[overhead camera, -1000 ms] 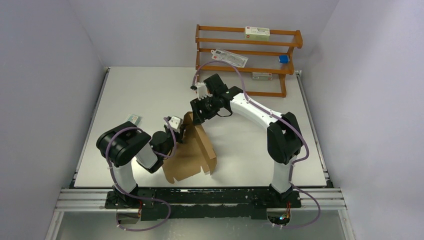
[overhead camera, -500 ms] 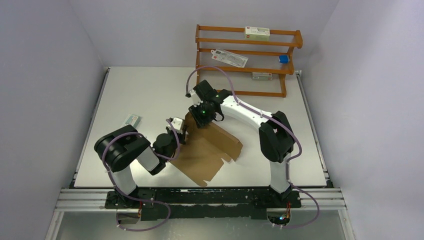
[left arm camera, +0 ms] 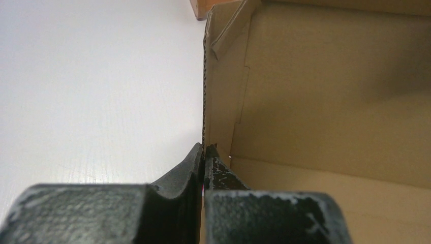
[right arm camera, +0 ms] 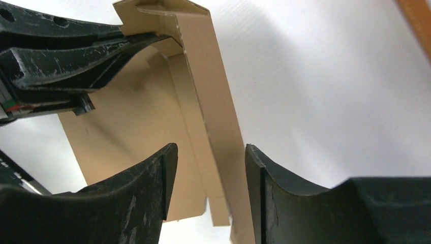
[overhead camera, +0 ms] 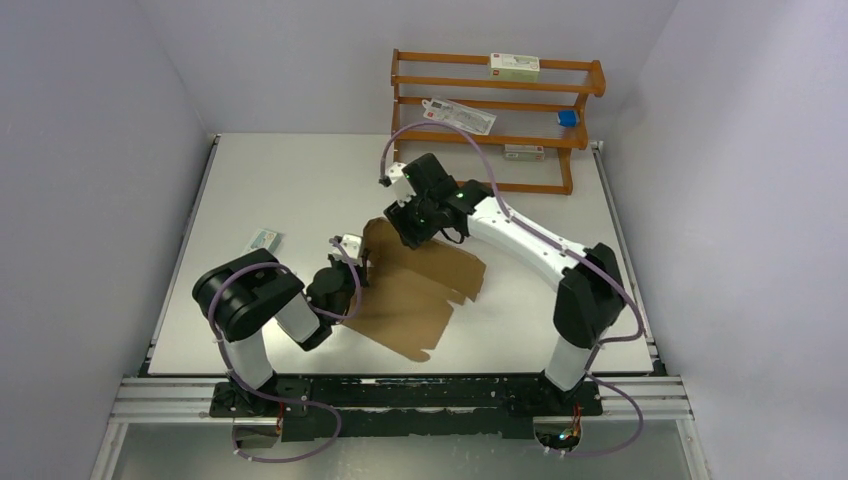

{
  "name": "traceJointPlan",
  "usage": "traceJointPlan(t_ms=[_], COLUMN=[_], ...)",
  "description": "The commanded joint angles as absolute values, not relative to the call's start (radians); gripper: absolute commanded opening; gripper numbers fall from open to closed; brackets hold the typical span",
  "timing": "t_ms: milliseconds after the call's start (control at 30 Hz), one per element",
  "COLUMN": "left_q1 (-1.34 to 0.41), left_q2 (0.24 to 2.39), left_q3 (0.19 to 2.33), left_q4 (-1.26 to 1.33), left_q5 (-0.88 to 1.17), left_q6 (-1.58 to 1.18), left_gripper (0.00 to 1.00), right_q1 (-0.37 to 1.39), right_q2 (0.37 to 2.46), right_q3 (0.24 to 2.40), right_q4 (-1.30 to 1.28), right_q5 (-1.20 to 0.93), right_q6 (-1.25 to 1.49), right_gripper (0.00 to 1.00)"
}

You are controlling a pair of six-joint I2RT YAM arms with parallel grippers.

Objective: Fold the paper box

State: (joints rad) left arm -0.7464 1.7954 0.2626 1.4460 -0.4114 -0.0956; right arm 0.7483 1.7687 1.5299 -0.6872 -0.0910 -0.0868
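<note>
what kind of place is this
Probably a robot lab test cell: two black-and-white arms bolted to a metal rail, a white table walled in by plain panels, and an orange wooden rack of small props.

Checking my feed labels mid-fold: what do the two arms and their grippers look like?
Both arms match: white links with bulky black joint housings, left arm, right arm. A lilac cable loops along each. The left gripper and right gripper have matte black curved fingers, scuffed with pale scratches. No sleeves or printed markings show.
</note>
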Motion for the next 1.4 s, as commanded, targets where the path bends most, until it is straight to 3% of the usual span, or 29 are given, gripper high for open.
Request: traceJointPlan(t_ms=[0,333,500,733,1200,1367], left_q1=[-0.751,-0.750,-0.750,-0.715,-0.649,-0.653], left_q2=[1.789,1.772,1.776,1.779,1.920,1.917], left_q3=[0.273,0.275,0.274,0.318,0.353,0.320], left_q4=[1.469,1.478,1.495,1.478,1.775,1.786], left_q5=[-0.446,-0.419,-0.396,-0.330,-0.127,-0.066], left_q6=[-0.098,-0.068,-0.063,-0.091,-0.094,-0.120], left_gripper=[0.05,0.05,0.05,0.05,0.05,0.06], right_q1=[0.766,0.817,0.860,0.970,1.016,1.017], right_q2=[1.703,1.607,1.589,1.542,1.609,1.642], right_q3=[1.450,1.225,1.128,0.972,0.801,0.796], right_q4=[-0.608,-0.373,-0.282,-0.051,0.549,0.592], right_q5=[0.021,0.242,0.355,0.563,0.714,0.690], right_q6=[-0.173,-0.371,-0.468,-0.672,-1.310,-1.322], right_gripper=[0.55,0.42,0.28,0.00,0.00,0.00])
